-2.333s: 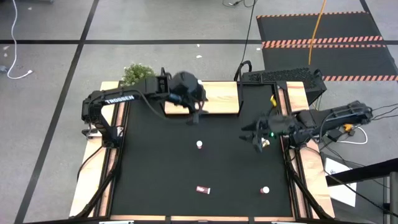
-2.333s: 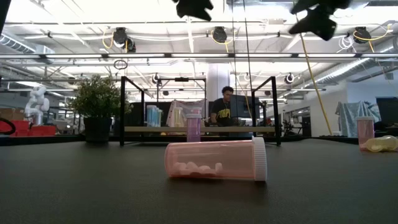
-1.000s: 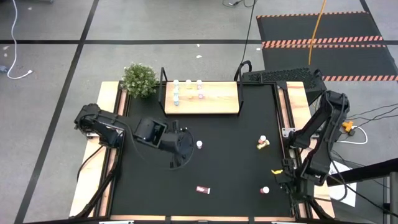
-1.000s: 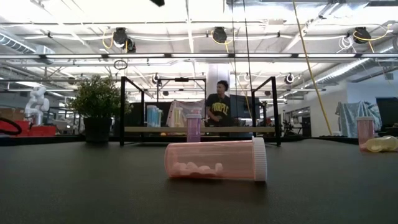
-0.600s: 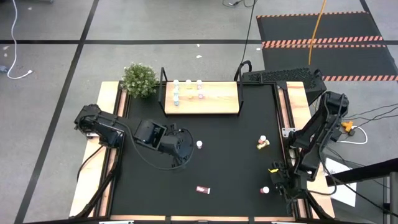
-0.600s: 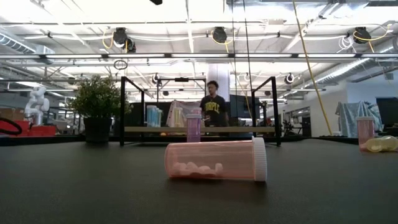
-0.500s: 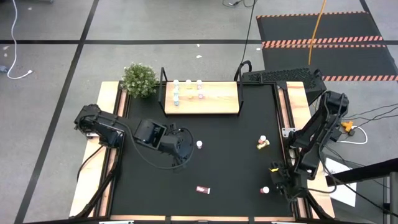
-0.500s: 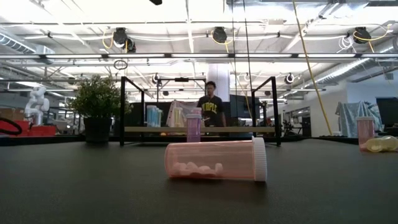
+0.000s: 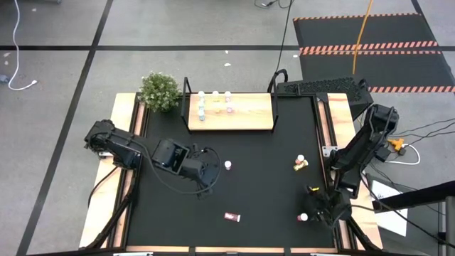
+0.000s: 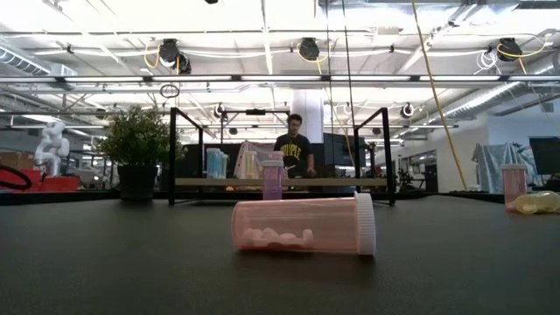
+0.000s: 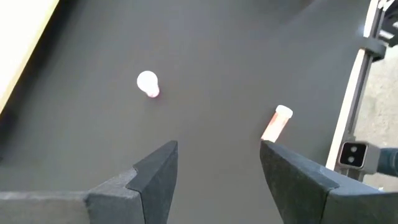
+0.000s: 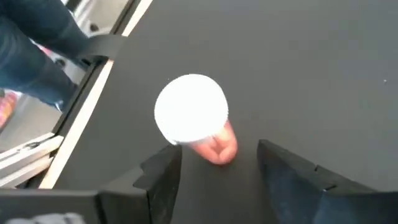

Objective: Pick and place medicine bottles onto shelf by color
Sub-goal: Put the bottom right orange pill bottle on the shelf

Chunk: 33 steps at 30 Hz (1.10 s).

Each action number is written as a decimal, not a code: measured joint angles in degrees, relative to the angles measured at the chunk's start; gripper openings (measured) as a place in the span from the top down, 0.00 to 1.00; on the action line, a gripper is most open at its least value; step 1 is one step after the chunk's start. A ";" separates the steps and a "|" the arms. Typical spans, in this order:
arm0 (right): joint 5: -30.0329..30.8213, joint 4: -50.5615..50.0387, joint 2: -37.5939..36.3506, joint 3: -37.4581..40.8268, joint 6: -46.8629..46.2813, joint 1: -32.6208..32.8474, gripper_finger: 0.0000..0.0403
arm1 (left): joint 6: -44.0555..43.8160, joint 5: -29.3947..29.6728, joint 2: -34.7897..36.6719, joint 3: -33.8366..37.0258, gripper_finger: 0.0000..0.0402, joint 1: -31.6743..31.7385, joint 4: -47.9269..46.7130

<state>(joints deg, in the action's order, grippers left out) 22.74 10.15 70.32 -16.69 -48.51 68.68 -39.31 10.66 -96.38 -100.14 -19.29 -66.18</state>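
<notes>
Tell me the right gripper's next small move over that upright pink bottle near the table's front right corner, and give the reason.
Probably move forward and down, then close. The right gripper is open, its fingers apart with nothing between them, and the upright pink bottle with its white cap stands just ahead of them, not yet gripped. From above, the gripper sits right beside that bottle.

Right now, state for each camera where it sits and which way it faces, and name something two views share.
High: overhead, straight down on the table, both arms, the shelf.
Low: table height, level across the lying pink bottle toward the shelf; no arm shows.
Left wrist: down past open jaws; shares that lying bottle.
Right wrist: down past open jaws onto an upright pink bottle, also in high view.
</notes>
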 joint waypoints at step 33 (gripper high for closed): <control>-3.95 9.66 -4.12 1.91 -0.73 -25.98 0.77 | 18.14 -11.96 -14.52 0.07 0.43 9.73 52.48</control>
<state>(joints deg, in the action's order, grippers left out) 18.79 19.82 66.20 -14.77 -49.24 42.70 -21.18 -1.30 -110.90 -100.07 -9.55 -13.70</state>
